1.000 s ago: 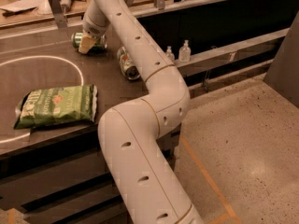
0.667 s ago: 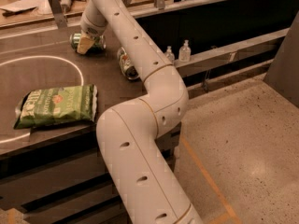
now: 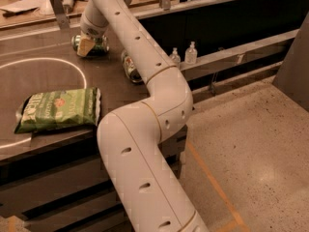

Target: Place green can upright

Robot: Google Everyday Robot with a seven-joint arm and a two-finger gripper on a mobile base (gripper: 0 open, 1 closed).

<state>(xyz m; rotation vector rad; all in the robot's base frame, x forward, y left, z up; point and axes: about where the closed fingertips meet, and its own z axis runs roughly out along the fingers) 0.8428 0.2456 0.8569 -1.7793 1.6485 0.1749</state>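
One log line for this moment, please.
gripper at green can | green can lying sideways | chip bag nearer camera | upright: no

Dim, warm indoor light; end effector point(image 3: 87, 46) at green can point(image 3: 100, 46), faintly shadowed

High view along arm point(image 3: 159, 95) to claw point(image 3: 88, 43) on table point(image 3: 53, 76).

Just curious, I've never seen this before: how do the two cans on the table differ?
The green can is all green, with the gripper right at it. The paler can is silvery and half hidden behind the arm. The green can lies farther back. Both lie on their sides.
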